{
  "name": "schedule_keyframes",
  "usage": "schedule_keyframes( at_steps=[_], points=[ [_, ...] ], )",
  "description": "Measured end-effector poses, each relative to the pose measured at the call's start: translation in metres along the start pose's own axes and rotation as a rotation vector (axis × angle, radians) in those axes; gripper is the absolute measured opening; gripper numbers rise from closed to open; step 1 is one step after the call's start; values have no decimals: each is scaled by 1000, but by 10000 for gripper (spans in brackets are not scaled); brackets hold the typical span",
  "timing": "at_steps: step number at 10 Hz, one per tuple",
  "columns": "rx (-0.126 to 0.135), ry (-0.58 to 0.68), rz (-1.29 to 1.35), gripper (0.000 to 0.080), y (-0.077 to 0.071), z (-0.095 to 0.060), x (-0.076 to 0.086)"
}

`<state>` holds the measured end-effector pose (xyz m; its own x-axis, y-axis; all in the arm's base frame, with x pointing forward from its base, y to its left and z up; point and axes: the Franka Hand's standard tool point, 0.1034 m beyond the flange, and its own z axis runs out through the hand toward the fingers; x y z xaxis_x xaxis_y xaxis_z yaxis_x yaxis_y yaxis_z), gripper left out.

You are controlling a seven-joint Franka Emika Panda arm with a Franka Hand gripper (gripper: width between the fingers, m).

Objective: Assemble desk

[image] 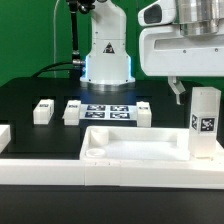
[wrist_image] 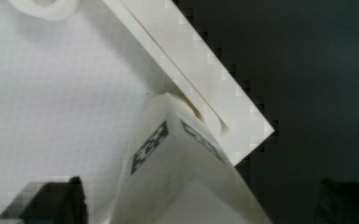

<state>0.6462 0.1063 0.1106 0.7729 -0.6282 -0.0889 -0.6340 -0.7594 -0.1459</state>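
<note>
Nearest my exterior camera ran a long white border bar (image: 50, 170), and touching its far side lay the desk top (image: 140, 145), recessed face up. At the top's 3 o'clock corner an upright leg (image: 204, 125) stood with its tag towards me. In the wrist view its foot met a round socket at that corner, but I could not tell whether it was fully seated.

The gripper (wrist_image: 202, 203) hung just above the leg, towards its 10 o'clock. Its fingers were spread wide with gaps on both sides of the post, so it gripped nothing.

Farther back on the black table (image: 20, 100), a loose leg (image: 42, 110) and a second leg (image: 73, 110) lay at the top's 10 o'clock. A third leg (image: 143, 112) lay at 12 o'clock, with the marker board (image: 108, 110) between it and the second. The robot base (image: 105, 55) rose beyond them at 12 o'clock.

My worry was the standing leg. If it was only loosely in its socket, a finger brushing it could tip it over. Closing on it off-centre could jam it crooked. A sideways shove could also slide the top along the bar.
</note>
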Motion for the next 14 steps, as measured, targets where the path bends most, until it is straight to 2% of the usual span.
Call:
schedule_keyframes(
  at_steps=[1, 3, 4, 7, 9, 11, 13, 14],
  points=[
    [-26, 12, -305, 649, 2, -3, 3],
    [-57, -13, -669, 649, 3, 2, 1],
    [-60, -12, -726, 649, 4, 6, -1],
    [-59, -10, -696, 628, 5, 5, 1],
    [-58, -7, -574, 289, 4, 5, 0],
    [-59, -3, -451, 289, 5, 5, 1],
    [-56, 11, -229, 289, 4, 6, 1],
    [-60, 19, -35, 289, 3, 6, 0]
  ],
)
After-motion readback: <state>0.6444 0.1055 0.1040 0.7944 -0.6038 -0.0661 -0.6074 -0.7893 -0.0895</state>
